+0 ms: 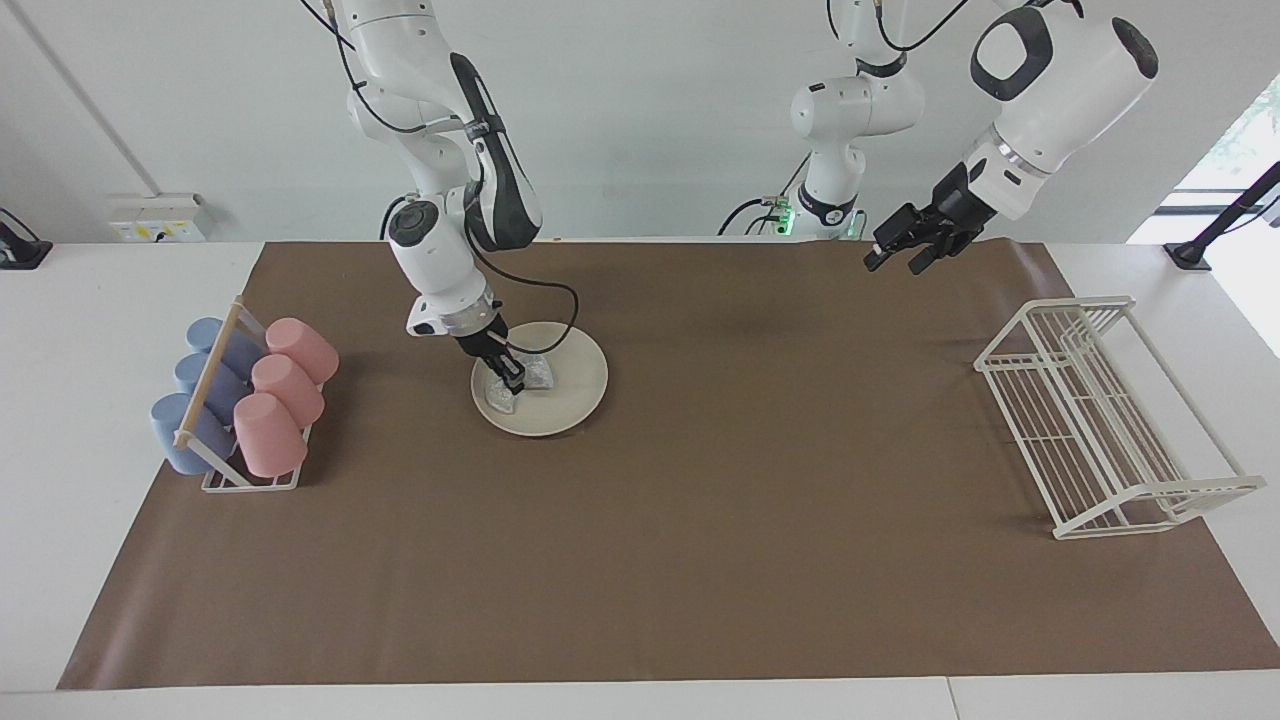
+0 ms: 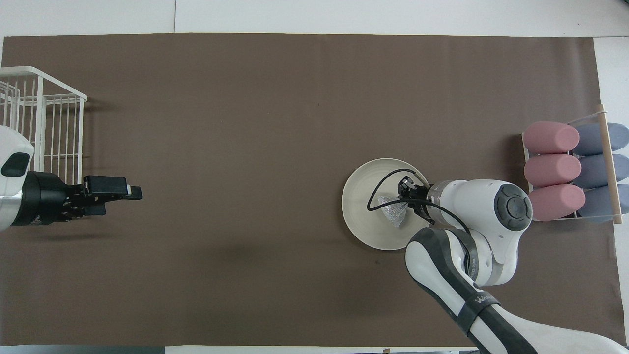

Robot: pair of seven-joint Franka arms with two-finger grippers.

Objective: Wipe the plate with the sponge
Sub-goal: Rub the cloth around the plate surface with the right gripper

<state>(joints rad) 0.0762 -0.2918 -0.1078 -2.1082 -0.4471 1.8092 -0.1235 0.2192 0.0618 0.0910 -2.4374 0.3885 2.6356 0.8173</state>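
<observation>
Right gripper [image 1: 513,384] clenched on sponge [image 1: 522,380], pressing it on plate [image 1: 575,395], frame centre-left. Left gripper [image 1: 895,257] released, idle in air, upper right.

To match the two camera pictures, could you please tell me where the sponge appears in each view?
Facing view: the sponge lies on the plate, toward the rim nearest the cup rack.
Overhead view: the sponge is near the plate's middle.
Shared landmark: the cup rack.
</observation>
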